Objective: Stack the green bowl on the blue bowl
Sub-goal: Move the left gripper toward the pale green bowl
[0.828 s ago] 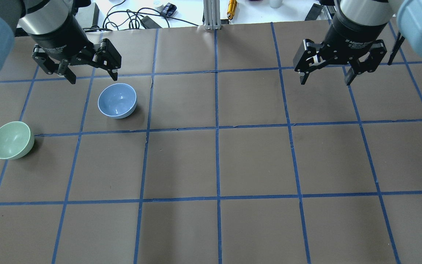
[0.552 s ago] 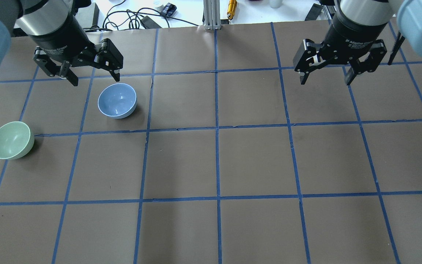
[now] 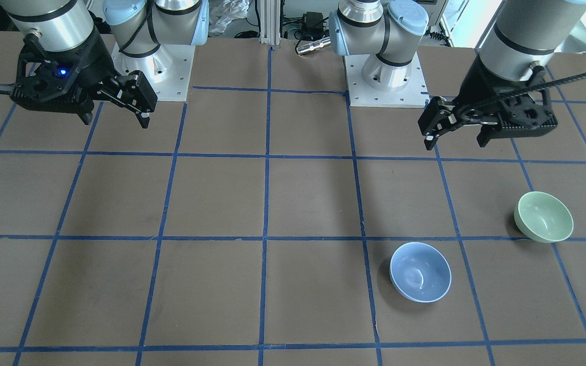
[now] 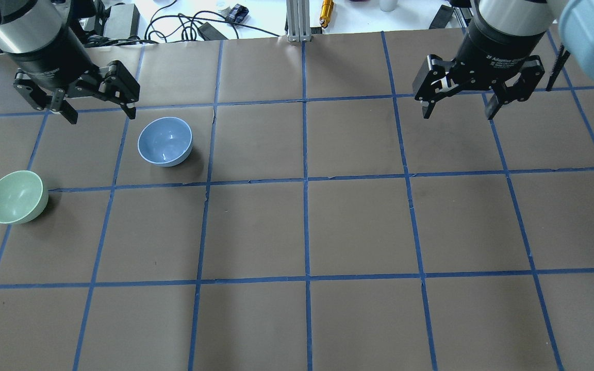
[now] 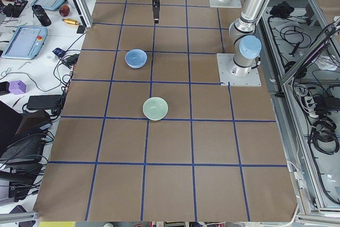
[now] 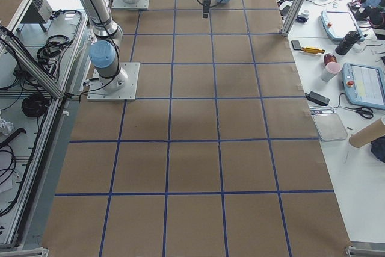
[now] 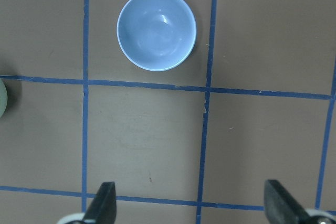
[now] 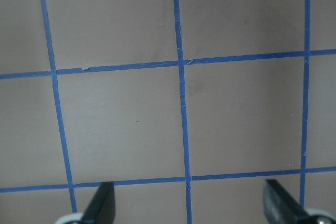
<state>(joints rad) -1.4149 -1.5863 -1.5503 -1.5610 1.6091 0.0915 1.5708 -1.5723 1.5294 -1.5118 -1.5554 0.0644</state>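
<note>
Overhead exterior view, left to right: green bowl (image 4: pixel 16 197) sits upright, mouth up, empty. It is close to the worktop (image 4: pixel 307 232) left edge, about midway between near and far edges, and its rim overlaps a blue tape line (image 4: pixel 256 181). Left gripper (image 4: pixel 102 116) comes next, hanging in the air over the left part of the worktop. Its fingers are spread wide with nothing between them, and it touches neither bowl. Blue bowl (image 4: pixel 165 140) shows just right of it in this view, upright, empty, inside one grid square. It is farther from the left edge than the green bowl and closer to the far edge; the two bowls are apart, not stacked. The worktop is covered in brown paper with a blue tape grid. Right gripper (image 4: pixel 458 114) hangs over the right part of the worktop, fingers also spread, holding nothing, well apart from both bowls. Left wrist view: fingertips (image 7: pixel 105 200) in the bottom corners with a wide gap, blue bowl whole in the upper part, a sliver of green bowl at the left border. Right wrist view: both fingertips wide apart at the bottom, paper and tape lines beneath. Front-facing view agrees: both bowls on the robot's left side, green nearer the left edge, blue nearer the operators' edge. Cables (image 4: pixel 183 23) lie beyond the far edge.
</note>
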